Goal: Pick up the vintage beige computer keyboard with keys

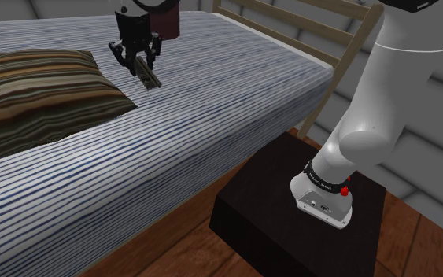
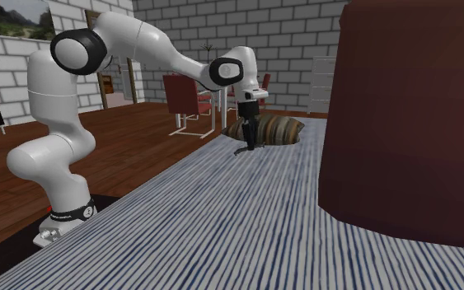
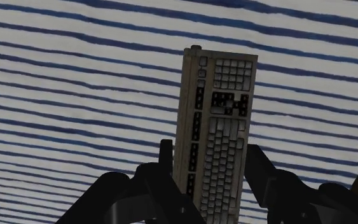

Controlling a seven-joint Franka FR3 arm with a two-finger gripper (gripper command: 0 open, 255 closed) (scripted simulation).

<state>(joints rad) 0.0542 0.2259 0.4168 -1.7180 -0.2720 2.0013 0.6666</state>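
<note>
Outstretched arm point(image 2: 152, 41) points pincer point(image 3: 209, 151) down, clasping the keyboard point(image 3: 220, 114).

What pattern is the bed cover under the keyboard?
The bed cover under the keyboard is white with thin dark-blue stripes, clearest in the wrist view.

No text, number or brand can be read. A narrow black band point(image 1: 324, 179) around the foot of the white arm point(image 1: 396, 86), at the lower right of the shoulder view, is marked with small white lettering that cannot be made out. No legends can be read on the keys of the beige oblong keyboard point(image 3: 217, 127).
</note>
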